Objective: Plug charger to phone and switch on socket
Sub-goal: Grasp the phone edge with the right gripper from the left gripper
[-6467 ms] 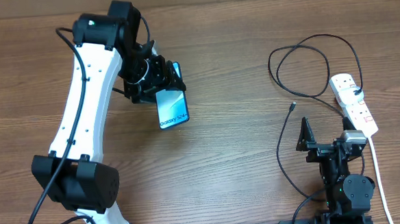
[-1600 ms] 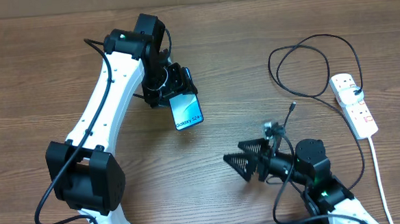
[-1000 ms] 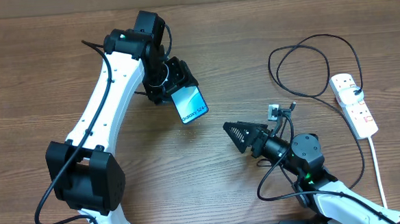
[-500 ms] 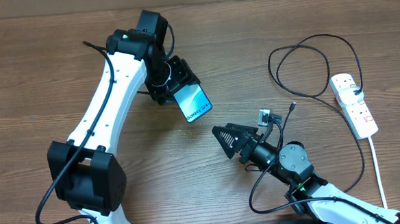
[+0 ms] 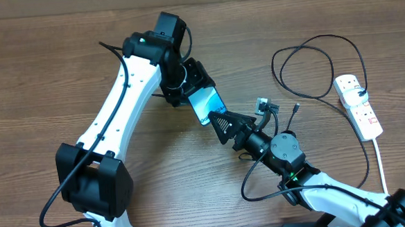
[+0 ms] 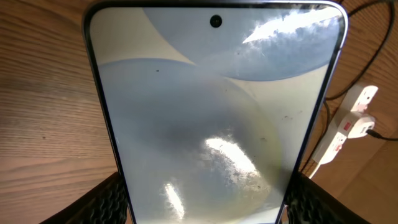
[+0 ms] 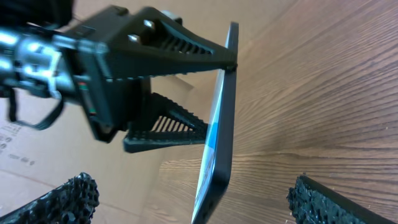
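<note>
The phone (image 5: 203,103) points lengthwise toward the right claw (image 5: 219,127), seemingly tilted.

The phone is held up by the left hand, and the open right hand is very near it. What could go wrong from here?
1. The open right hand straddles the free end of the phone; a small misalignment could knock it askew in the left hand.
2. The phone is gripped only by its edges, above the table, so it may fall if it slips.
3. The charger lies unheld on the table; neither hand is free for it yet.
</note>
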